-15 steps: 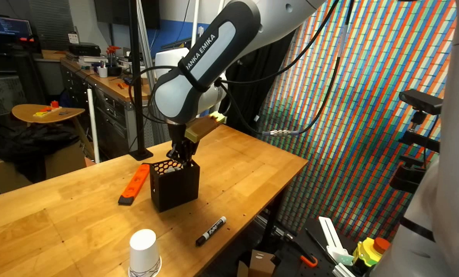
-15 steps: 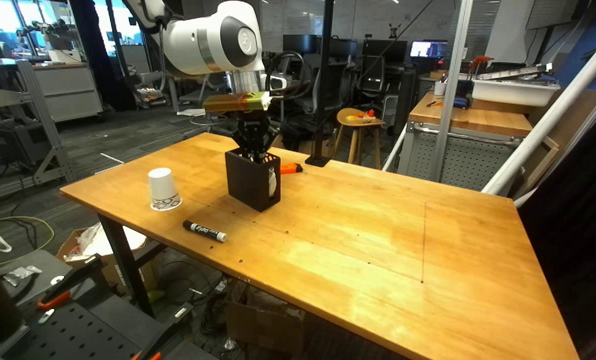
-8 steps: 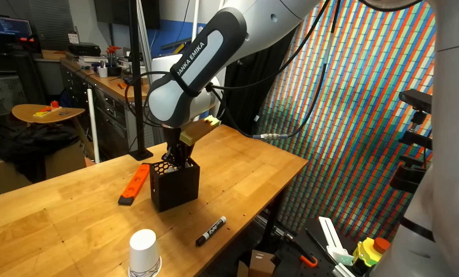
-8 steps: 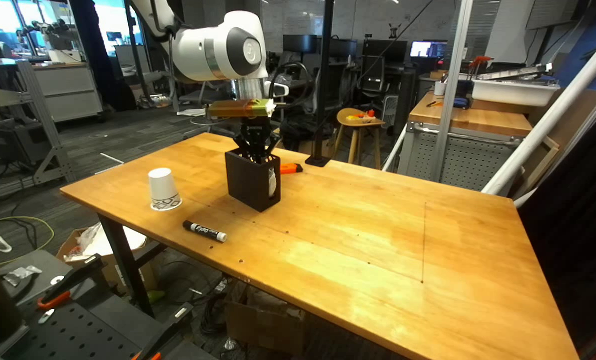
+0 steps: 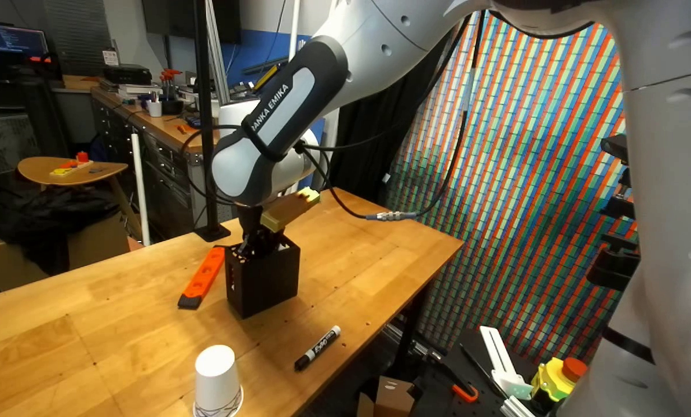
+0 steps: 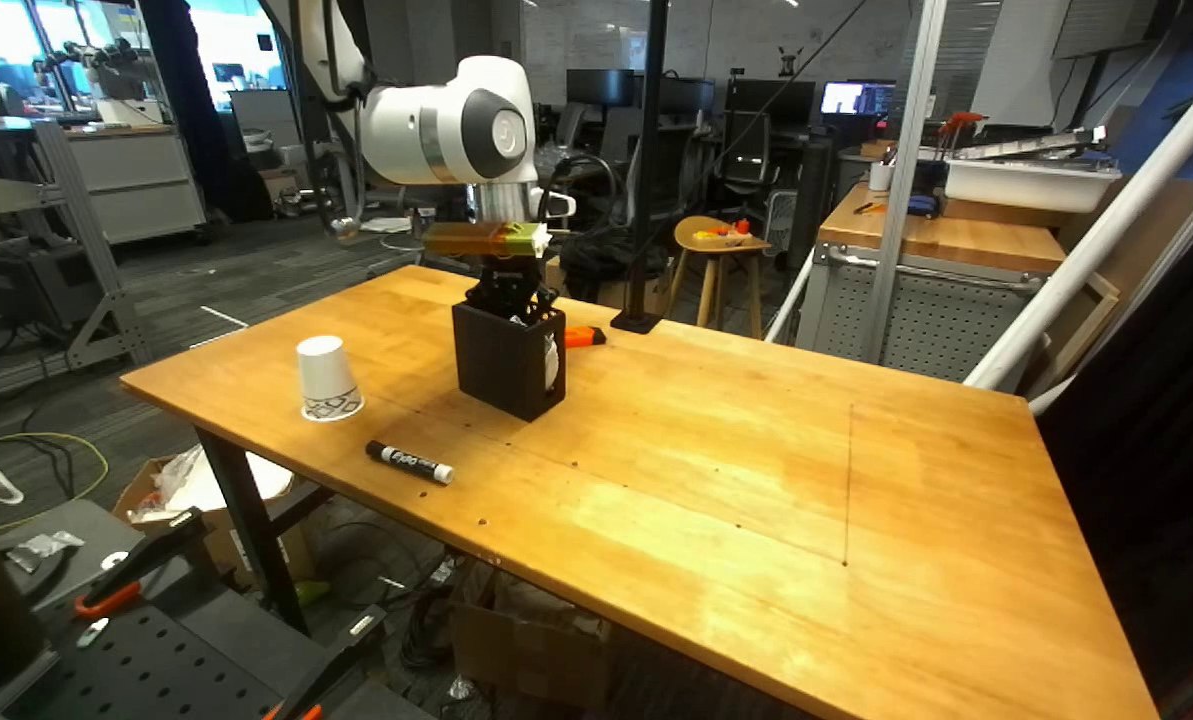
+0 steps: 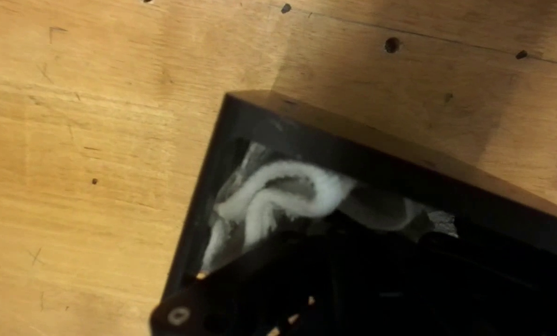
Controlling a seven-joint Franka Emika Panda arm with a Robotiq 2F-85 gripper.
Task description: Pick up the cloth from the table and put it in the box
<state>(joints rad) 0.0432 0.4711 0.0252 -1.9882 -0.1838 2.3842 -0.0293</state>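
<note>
The white cloth (image 7: pixel 325 191) lies bunched in folds inside the black box (image 7: pixel 399 172), as the wrist view shows. A strip of the cloth (image 6: pixel 551 362) also shows through the box's side opening in an exterior view. The box (image 5: pixel 264 286) stands upright on the wooden table (image 5: pixel 148 330). My gripper (image 6: pixel 509 290) points straight down into the box (image 6: pixel 501 365) from above, shut, with its fingertips hidden below the rim. In the wrist view the gripper's dark body covers the lower part of the box, so any contact with the cloth there is hidden.
An orange tool (image 5: pixel 205 275) lies close beside the box. An upside-down white paper cup (image 6: pixel 326 378) and a black marker (image 6: pixel 411 463) are near the table's edge. A black post (image 6: pixel 641 322) rises at the table's opposite edge.
My gripper has come down, from the box's rim to deeper inside it, and slightly sideways. The box has shifted a little. Cup, marker and orange tool have stayed put.
</note>
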